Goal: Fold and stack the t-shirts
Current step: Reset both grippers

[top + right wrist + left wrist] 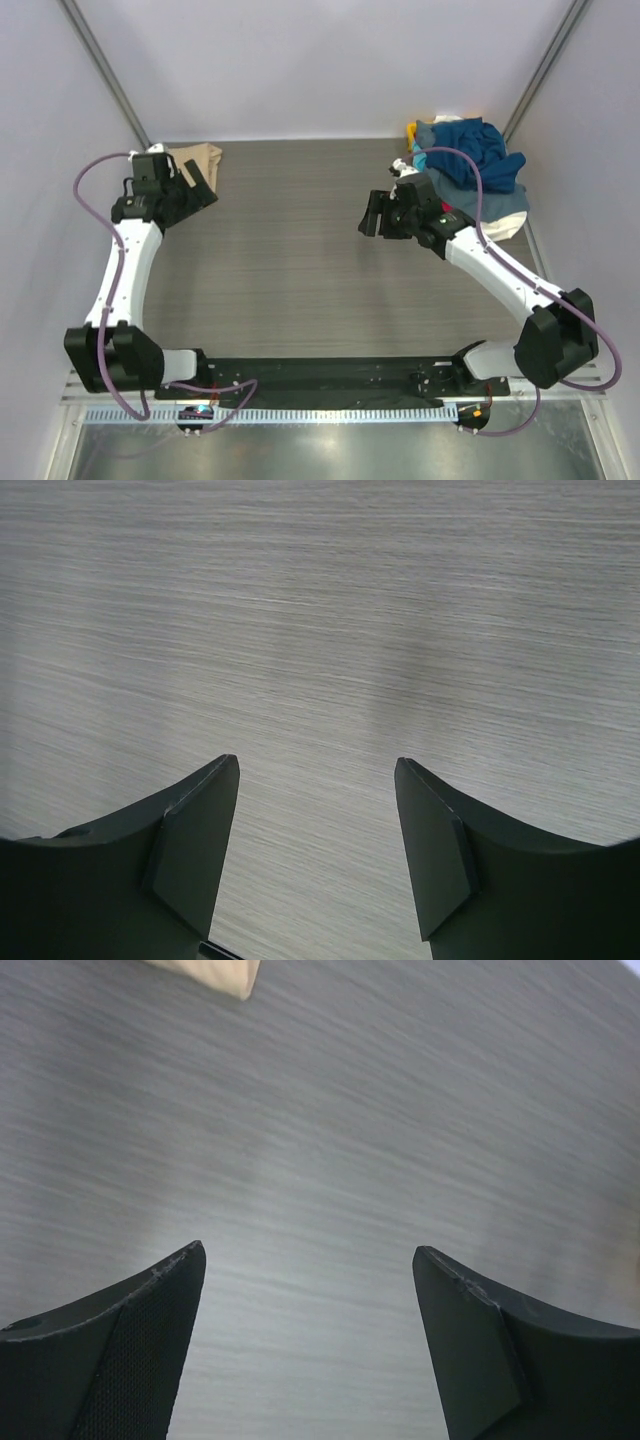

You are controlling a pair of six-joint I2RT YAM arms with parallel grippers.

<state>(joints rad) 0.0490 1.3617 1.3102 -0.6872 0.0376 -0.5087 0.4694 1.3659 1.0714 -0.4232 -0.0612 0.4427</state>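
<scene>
A tan t-shirt [203, 155] lies at the back left of the table, partly hidden behind my left gripper [203, 186]. That gripper is open just in front of the shirt and holds nothing. In the left wrist view only a corner of the tan t-shirt [215, 972] shows, well beyond the open left gripper [308, 1250]. A loose pile of t-shirts [478, 155] lies at the back right: navy blue on top, with grey-blue, white, yellow, teal and red bits. My right gripper [371, 215] hovers open left of the pile over bare table, and the right wrist view shows the right gripper [316, 760] empty.
The grey wood-grain table [290, 250] is walled in by white panels on the left, back and right. Both arm bases sit on a black rail [330, 375] at the near edge.
</scene>
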